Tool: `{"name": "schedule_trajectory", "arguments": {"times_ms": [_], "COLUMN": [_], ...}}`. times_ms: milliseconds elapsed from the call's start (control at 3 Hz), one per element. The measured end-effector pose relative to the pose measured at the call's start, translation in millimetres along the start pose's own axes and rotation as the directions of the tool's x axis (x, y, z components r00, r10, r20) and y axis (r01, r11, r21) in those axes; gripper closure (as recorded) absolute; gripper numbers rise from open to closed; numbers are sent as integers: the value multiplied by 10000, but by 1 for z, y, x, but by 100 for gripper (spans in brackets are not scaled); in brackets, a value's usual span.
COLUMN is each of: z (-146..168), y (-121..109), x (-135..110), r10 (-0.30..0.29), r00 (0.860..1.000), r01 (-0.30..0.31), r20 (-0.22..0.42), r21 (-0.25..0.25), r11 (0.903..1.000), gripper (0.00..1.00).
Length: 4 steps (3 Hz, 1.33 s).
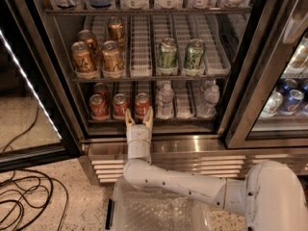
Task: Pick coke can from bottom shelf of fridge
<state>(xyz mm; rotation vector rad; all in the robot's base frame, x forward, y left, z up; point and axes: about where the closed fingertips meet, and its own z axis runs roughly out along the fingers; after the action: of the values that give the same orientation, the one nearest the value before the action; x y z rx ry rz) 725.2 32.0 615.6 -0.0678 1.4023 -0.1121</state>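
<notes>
You've got the pincer [139, 119] sitting at the fridge [239, 81] sill with its fingers spread apart, lined up just below the rightmost coke can [142, 105] at the front of the bottom shelf [184, 108], so I'd guess it's set to slide in around it.

The white arm [192, 184] runs leftward from lower right, bends, and turns its wrist forward, toward the fridge; the gripper [139, 115] is held about level at the front edge of the bottom shelf [183, 121], left of its middle; its fingers [128, 119] are spread apart, tips forward.
</notes>
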Motion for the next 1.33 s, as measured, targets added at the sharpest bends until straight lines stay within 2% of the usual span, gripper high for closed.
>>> {"name": "schedule_trajectory", "arguments": {"times_ms": [1000, 1333], "z": [12, 42], "y": [-6, -11], "x": [5, 14], "r10": [111, 46], "r00": [9999, 10000], "r01": [-111, -46], "r20": [-7, 10], "r21": [361, 711], "r11": [9993, 9975], "gripper": [41, 37]}}
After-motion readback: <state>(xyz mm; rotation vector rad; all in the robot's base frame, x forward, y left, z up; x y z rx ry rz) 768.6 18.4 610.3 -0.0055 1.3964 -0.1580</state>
